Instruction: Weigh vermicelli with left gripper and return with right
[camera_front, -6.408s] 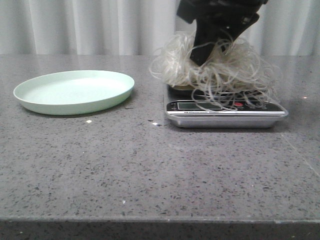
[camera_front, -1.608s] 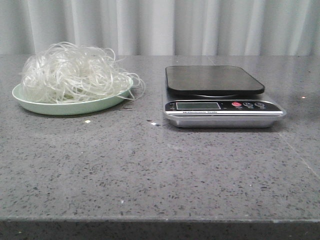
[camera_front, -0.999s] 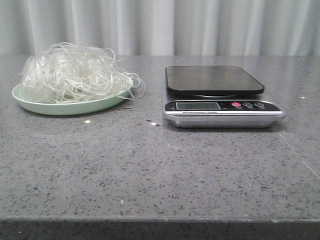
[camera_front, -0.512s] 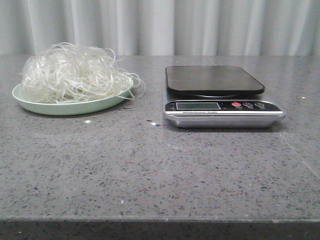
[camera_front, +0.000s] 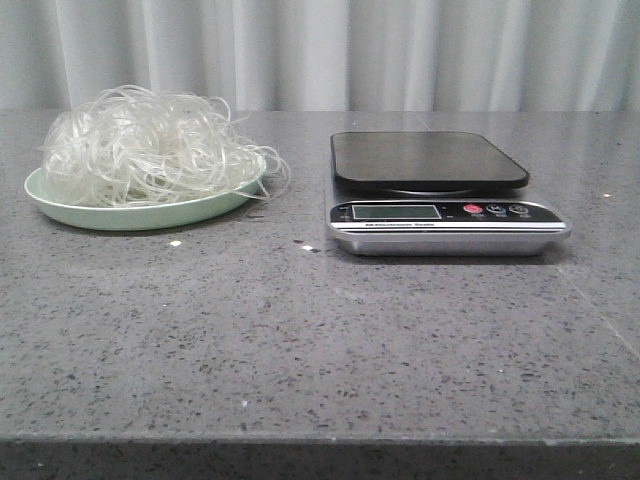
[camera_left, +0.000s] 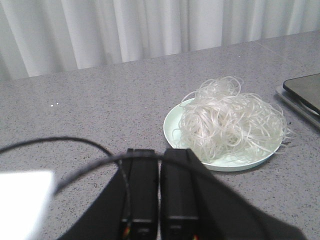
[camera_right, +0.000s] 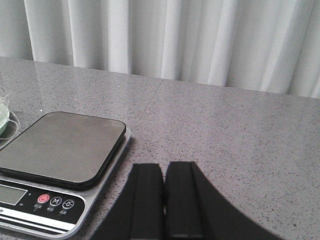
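Note:
The vermicelli (camera_front: 145, 145) is a fluffy whitish tangle heaped on the pale green plate (camera_front: 130, 213) at the table's left; the left wrist view shows the vermicelli (camera_left: 230, 117) on the plate (camera_left: 172, 125) as well. The kitchen scale (camera_front: 440, 190) stands at centre right with a bare black platform (camera_right: 60, 145). No arm shows in the front view. My left gripper (camera_left: 160, 152) is shut and holds nothing, short of the plate. My right gripper (camera_right: 164, 167) is shut and holds nothing, beside the scale.
The grey speckled table (camera_front: 320, 340) runs to a front edge near the camera. White curtains (camera_front: 320, 50) hang behind it. A few pale crumbs (camera_front: 176, 242) lie in front of the plate. A black cable (camera_left: 60, 142) loops over the left fingers.
Several seconds ago a gripper held the vermicelli over the scale and the plate was bare. Now the vermicelli lies on the plate. Over the last second and a half nothing has moved.

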